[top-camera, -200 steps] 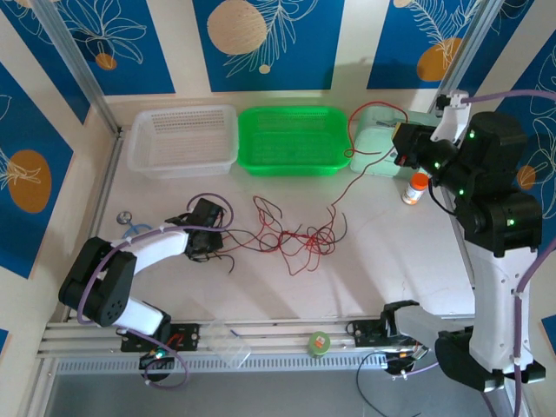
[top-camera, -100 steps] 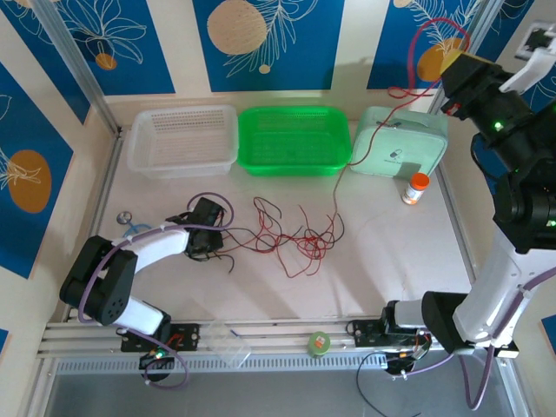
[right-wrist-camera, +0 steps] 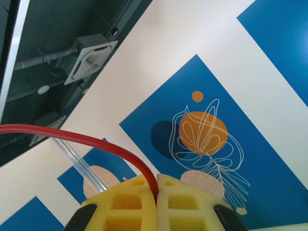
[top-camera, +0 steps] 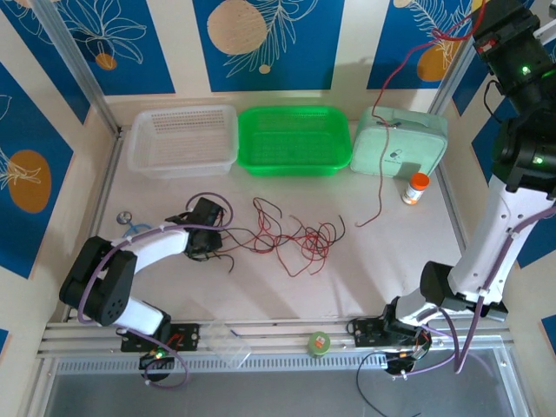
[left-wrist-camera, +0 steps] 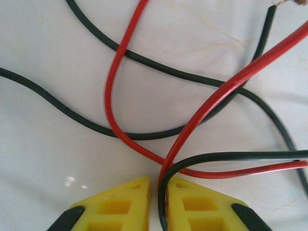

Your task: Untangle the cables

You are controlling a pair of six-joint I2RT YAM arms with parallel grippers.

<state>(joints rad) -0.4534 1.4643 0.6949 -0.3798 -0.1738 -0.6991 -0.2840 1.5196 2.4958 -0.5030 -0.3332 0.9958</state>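
Observation:
The cables [top-camera: 295, 239] lie as a loose red and black tangle in the middle of the white table. My left gripper [top-camera: 213, 236] rests low at the tangle's left end. In the left wrist view its yellow fingers [left-wrist-camera: 159, 180] stand slightly apart, with a black cable [left-wrist-camera: 231, 156] and a red cable [left-wrist-camera: 113, 96] running into the narrow gap and a sliver of table showing beside them. My right gripper [top-camera: 486, 35] is raised high at the top right, shut [right-wrist-camera: 156, 185] on one red cable [top-camera: 382, 113]. That cable hangs down past the mint case, its tail at the table.
A white basket [top-camera: 182, 139], a green basket [top-camera: 291, 139] and a mint case [top-camera: 400, 143] line the back edge. An orange-capped bottle [top-camera: 415, 188] stands beside the case. A light-blue tube with a metal disc [top-camera: 129, 221] lies at the left, a green tape roll [top-camera: 320, 343] on the front rail.
My right arm has risen from beside the mint case to the top right, drawing one red cable out of the tangle. The left jaws have parted slightly.

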